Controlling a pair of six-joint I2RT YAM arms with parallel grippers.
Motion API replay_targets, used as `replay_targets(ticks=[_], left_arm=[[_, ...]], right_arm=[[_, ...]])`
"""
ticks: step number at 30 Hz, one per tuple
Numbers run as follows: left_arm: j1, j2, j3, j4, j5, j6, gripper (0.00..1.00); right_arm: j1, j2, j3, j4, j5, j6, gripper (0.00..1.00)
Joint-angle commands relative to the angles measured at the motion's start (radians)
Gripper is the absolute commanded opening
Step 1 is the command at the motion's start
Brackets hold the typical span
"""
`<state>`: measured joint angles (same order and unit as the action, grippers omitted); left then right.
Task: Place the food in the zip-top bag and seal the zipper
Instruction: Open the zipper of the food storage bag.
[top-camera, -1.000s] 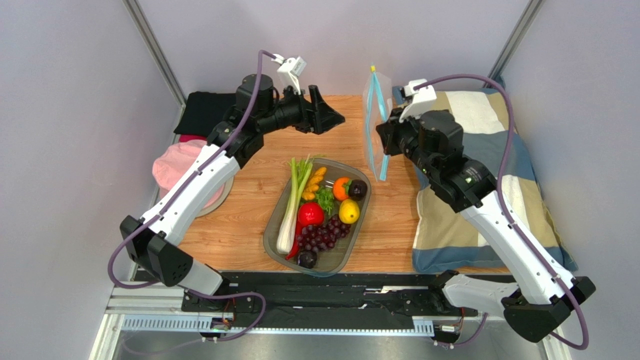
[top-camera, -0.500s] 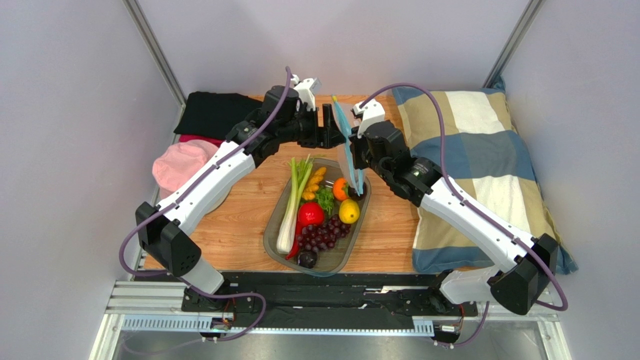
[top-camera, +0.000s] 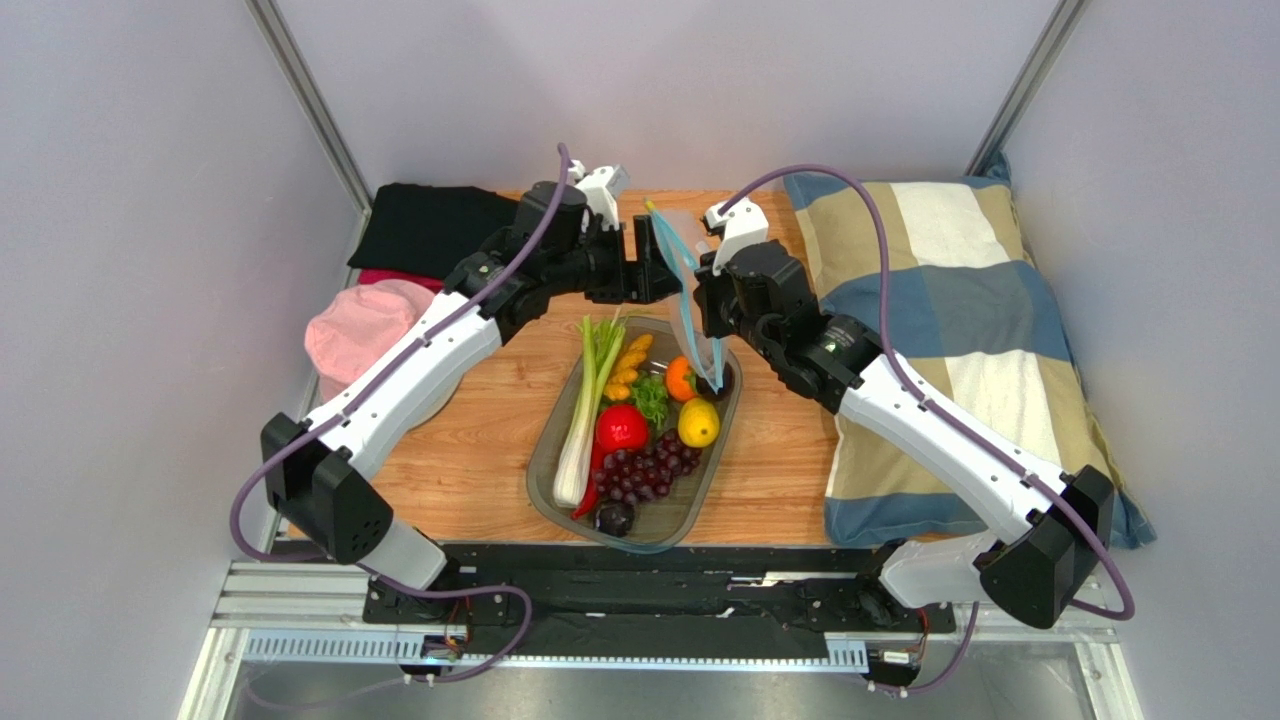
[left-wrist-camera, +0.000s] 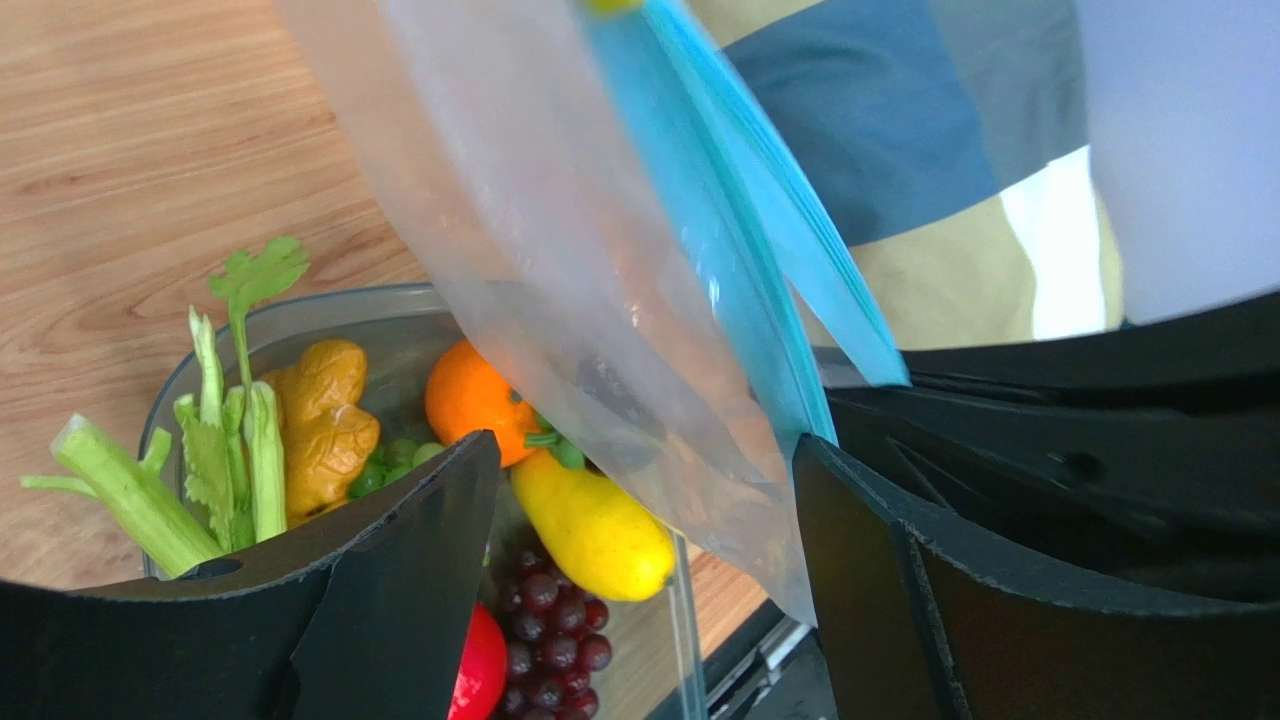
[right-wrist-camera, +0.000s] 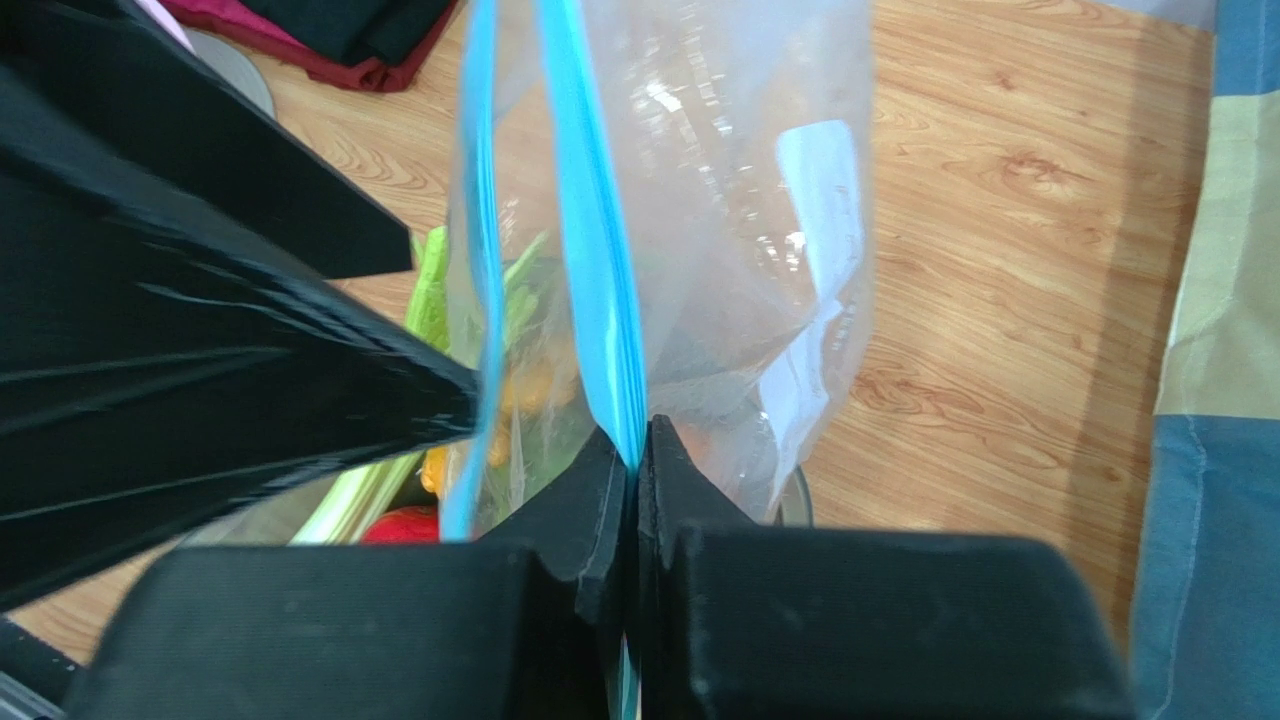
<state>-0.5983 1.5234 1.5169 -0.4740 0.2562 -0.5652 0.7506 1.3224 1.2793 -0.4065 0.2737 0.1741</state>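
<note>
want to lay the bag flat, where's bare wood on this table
Bare wood runs between the tray and the pillow, toward the near edge. Another patch lies between the tray and the pink cap, partly under the left arm. Crowded: the far middle, where the left claw and right claw meet at the bag.

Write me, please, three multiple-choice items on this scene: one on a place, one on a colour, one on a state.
1. Where does the food lie? A) in the grey tray B) on the pillow C) on the pink hat
2. What colour is the zipper? A) red B) blue C) black
3. The right gripper is: A) open B) shut on the zip-top bag C) shut, holding nothing
Key: 1 A, fruit and vegetables fill the tray; 2 B, a blue strip edges the bag's mouth; 3 B, it pinches the bag's blue edge.
</note>
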Motion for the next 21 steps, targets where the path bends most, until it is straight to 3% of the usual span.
replay_targets(ticks=[1,15,18,21], left_arm=[[0.020,-0.104,0.000,0.063,0.046,-0.038,0.81],[-0.015,-0.019,0.101,-0.089,-0.077,-0.010,0.79],[-0.015,0.010,0.108,-0.130,-0.100,-0.003,0.75],[-0.017,0.024,0.095,-0.156,-0.126,0.025,0.65]], right_arm=[[0.003,0.000,0.031,0.044,-0.027,0.045,0.00],[0.004,0.052,0.061,0.035,-0.102,0.153,0.00],[0.003,0.058,0.074,0.035,-0.097,0.153,0.00],[0.001,0.049,0.078,0.031,-0.100,0.148,0.00]])
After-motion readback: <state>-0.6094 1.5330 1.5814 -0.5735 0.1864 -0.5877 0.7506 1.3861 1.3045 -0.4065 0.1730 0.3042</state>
